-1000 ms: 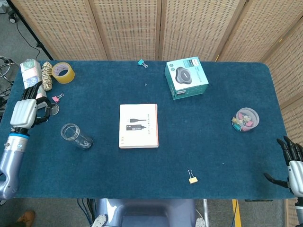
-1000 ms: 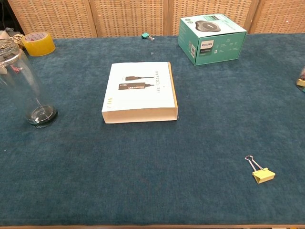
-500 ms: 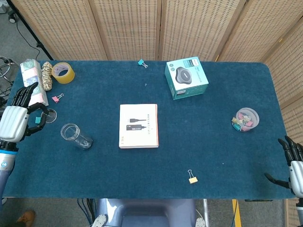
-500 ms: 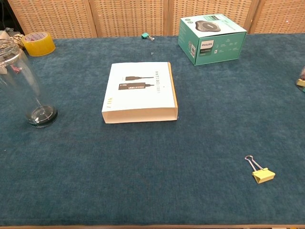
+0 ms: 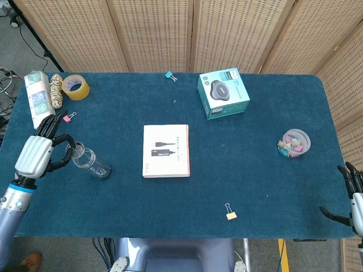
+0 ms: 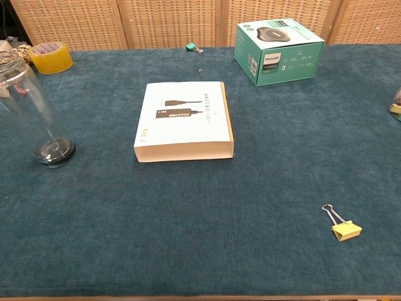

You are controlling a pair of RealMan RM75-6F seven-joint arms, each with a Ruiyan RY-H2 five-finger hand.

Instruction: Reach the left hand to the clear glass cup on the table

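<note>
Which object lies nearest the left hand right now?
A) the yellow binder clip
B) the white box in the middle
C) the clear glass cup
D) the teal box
C: in the head view the left hand sits right beside the clear glass cup, fingers apart.

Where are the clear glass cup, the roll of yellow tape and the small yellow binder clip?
Clear glass cup [image 6: 31,106], chest view, side wall.
Roll of yellow tape [image 5: 75,88], head view, outer band.
Small yellow binder clip [image 6: 346,231], chest view, yellow body.
</note>
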